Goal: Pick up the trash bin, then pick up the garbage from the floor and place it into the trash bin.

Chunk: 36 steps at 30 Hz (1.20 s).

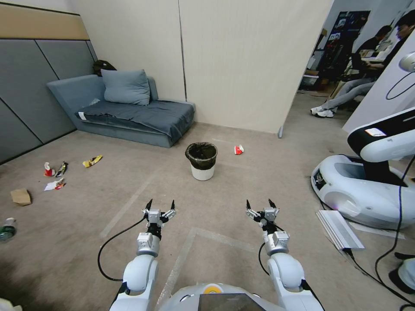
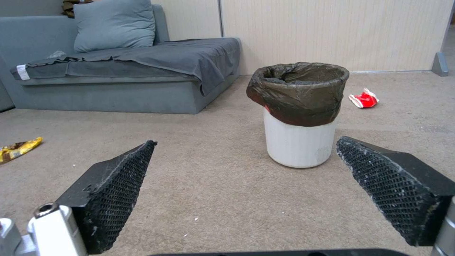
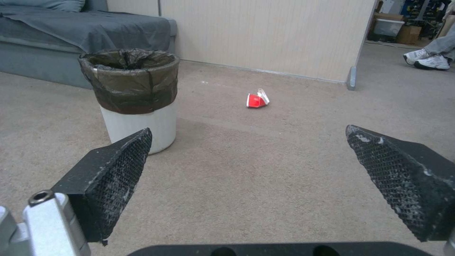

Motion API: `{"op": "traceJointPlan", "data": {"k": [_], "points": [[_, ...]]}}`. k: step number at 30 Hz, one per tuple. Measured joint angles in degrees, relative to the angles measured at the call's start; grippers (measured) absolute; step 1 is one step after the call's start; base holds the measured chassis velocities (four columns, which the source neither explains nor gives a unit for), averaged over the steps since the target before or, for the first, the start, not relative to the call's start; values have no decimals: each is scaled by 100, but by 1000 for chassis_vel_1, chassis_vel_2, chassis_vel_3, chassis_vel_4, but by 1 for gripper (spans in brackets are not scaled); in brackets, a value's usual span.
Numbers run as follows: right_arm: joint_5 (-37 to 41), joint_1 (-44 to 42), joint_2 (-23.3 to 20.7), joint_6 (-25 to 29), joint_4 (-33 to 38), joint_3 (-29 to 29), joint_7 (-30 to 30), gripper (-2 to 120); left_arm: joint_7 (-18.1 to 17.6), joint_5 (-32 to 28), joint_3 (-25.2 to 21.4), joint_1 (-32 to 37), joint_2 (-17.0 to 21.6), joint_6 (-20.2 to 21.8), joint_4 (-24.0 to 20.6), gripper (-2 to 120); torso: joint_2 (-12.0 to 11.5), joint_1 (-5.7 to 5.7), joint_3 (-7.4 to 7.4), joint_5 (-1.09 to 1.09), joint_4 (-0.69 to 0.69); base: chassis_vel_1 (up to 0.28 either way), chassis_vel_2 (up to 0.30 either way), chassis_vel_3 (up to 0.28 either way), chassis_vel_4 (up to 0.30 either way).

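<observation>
I am at the first step, with the small round white plastic trash bin [image 1: 202, 161] with its black bag liner not yet picked up. It stands upright on the carpet, far ahead of me and roughly centred between my arms, near the grey sofa [image 1: 129, 110]. My left gripper [image 1: 160, 207] and my right gripper [image 1: 260, 206] hover side by side over the near floor, fingers spread wide and holding nothing. I judge the next move calls for closing in on the bin, since it is well apart from both.

Counting: one bin. To its right, one crumpled red-and-white wrapper [image 1: 238, 149]. At far left, one red-and-white cup-like piece [image 1: 48, 169], one dark packet [image 1: 62, 168], one yellow snack packet [image 1: 92, 161], one white-and-red wrapper [image 1: 54, 185], one brown cardboard scrap [image 1: 20, 196], one small green bottle [image 1: 7, 229].
</observation>
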<state>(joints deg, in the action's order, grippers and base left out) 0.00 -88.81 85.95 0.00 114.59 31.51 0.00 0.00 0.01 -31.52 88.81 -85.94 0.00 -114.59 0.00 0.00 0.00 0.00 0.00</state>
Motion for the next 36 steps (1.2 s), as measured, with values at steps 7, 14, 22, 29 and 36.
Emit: {"op": "traceJointPlan", "data": {"k": [7, 14, 22, 29, 36], "points": [[0, 0, 0, 0, 0, 0, 0, 100, 0, 0, 1, 0, 0, 0, 0, 99, 0, 0, 0, 0, 0, 0, 0, 0, 0], [-112, -135, 40, 0, 209, -21, 18, 100, -9, 1, 4, 8, 2, 22, -29, 99, 0, 0, 0, 1, 1, 0, 0, 0, 0], [-781, -897, 297, -3, 1423, -197, 194, 100, -206, 132, 92, 126, 29, 548, -603, 100, 0, 0, 0, 1, 0, 0, 0, 0, 0], [-1420, -1625, 538, -11, 2573, -356, 367, 100, -601, 415, 275, 372, 90, 1618, -1739, 100, 0, 0, 0, 0, 0, 0, 0, 0, 0], [-1653, -1889, 617, -17, 2925, -416, 429, 100, -989, 684, 446, 586, 140, 2555, -2752, 100, 0, 0, 0, 1, 2, 0, 0, 0, 0]]}}
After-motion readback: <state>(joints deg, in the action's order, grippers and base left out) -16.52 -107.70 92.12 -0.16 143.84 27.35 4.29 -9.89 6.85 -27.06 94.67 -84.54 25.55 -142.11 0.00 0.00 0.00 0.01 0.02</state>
